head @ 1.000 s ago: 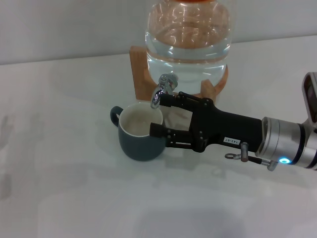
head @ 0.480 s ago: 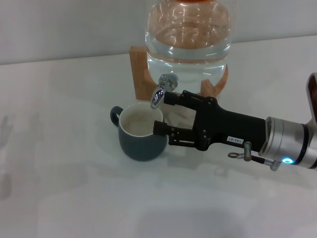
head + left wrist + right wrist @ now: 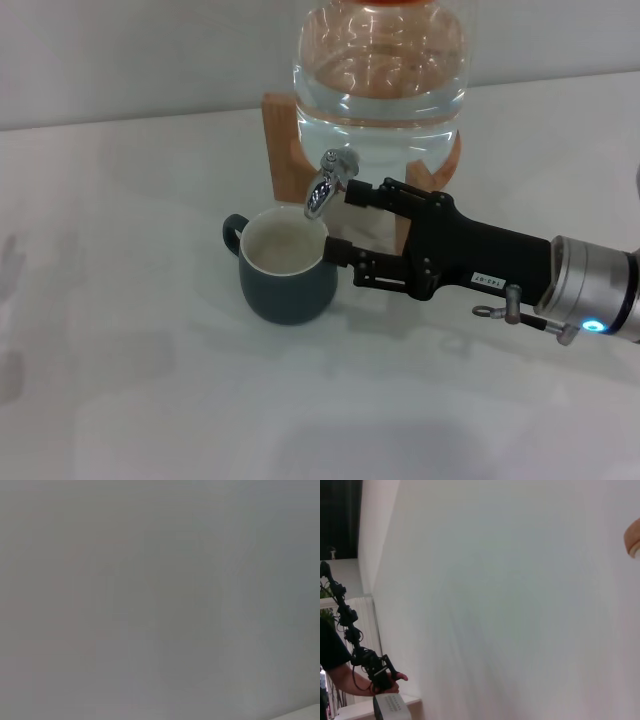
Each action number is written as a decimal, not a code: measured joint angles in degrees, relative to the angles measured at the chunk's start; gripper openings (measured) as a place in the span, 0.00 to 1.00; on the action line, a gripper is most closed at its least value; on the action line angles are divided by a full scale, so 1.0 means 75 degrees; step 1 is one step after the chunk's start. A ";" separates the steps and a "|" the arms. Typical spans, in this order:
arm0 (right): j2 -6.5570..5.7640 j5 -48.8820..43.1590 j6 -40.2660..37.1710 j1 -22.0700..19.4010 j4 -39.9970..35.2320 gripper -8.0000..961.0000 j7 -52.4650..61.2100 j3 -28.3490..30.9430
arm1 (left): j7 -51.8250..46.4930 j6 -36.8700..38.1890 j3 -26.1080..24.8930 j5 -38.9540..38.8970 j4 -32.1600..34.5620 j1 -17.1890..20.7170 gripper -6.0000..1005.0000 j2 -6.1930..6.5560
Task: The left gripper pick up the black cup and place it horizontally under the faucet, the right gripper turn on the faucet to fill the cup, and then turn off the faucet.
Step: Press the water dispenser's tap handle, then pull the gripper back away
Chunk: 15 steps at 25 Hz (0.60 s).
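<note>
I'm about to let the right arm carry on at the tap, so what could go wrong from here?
The right gripper is open, its lower finger close beside the blue-grey cup; a sideways move could knock the cup out from under the faucet.

The spout sits over the cup's back rim rather than its middle, so water might splash out.

The left gripper is out of view and nothing steadies the cup.

Glossy chrome faucet [image 3: 322, 186], matt slate ceramic cup [image 3: 287, 264], clear glass jar [image 3: 380, 65], smooth wooden stand [image 3: 283, 145]
</note>
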 joint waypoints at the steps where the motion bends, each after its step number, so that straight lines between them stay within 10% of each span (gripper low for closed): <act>1: -0.0003 0.0000 -0.0001 -0.0028 -0.0036 0.87 -0.0003 0.0005 | 0.0000 0.0000 0.0000 0.0012 0.0000 0.0001 0.88 0.0000; 15: -0.0002 -0.0003 -0.0025 -0.0112 -0.0131 0.87 -0.0011 0.0014 | 0.0000 -0.0011 0.0000 0.0042 0.0000 0.0022 0.88 0.0000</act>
